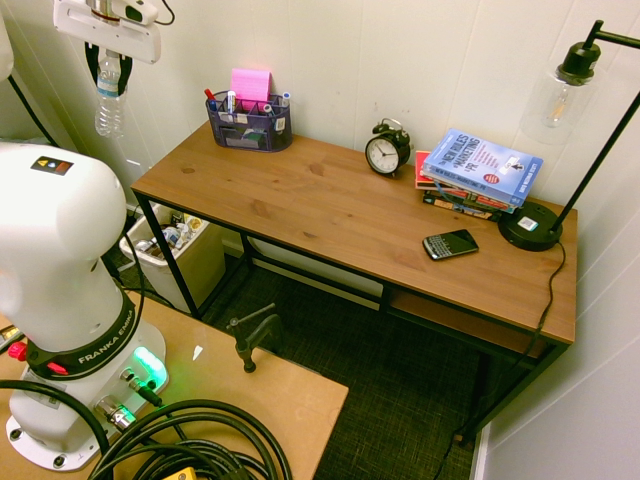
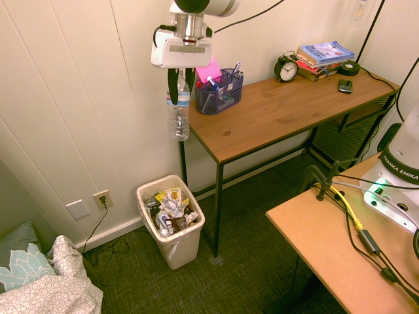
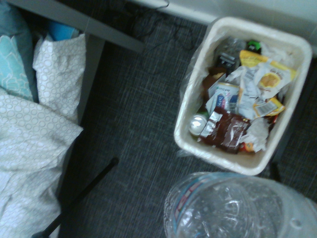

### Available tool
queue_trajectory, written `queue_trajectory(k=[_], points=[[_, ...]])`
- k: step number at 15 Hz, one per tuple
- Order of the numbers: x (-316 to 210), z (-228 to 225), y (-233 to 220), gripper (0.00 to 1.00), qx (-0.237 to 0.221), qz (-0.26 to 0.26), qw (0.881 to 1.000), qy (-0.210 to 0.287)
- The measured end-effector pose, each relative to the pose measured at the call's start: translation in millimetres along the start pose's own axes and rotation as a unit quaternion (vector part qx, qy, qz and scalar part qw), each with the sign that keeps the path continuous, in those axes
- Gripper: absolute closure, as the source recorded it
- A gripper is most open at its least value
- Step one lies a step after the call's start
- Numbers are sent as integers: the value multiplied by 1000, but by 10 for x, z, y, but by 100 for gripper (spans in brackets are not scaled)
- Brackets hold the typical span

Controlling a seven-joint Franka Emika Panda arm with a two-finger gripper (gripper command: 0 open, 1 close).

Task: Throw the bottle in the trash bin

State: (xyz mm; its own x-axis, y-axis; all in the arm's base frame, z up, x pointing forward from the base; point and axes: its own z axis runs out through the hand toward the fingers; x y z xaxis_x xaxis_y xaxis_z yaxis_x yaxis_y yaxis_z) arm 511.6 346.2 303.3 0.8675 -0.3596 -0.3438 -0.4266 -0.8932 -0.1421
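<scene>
Upright, clear plastic bottle [image 2: 179, 121] between the fingers of the claw [image 2: 182, 85], gripped near its top, above the trash bin [image 2: 171, 222].

Bin [image 3: 181, 144] seen w/ wrappers [image 3: 265, 82], crumpled plastic & a can top [image 3: 197, 124] held inside; clear bottle [image 3: 233, 208] seen nr its rim, patterned bedding [image 3: 34, 148] well apart from bin.
</scene>
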Motion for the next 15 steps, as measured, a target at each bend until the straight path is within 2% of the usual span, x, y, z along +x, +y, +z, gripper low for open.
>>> queue_trajectory(k=[3,7,8,15], points=[[253,285,8,100,-19,6,999,-51],[348,535,-56,100,-16,12,996,-81],[360,506,-62,0,-10,14,996,-87],[472,402,-41,0,-9,18,996,-92]])
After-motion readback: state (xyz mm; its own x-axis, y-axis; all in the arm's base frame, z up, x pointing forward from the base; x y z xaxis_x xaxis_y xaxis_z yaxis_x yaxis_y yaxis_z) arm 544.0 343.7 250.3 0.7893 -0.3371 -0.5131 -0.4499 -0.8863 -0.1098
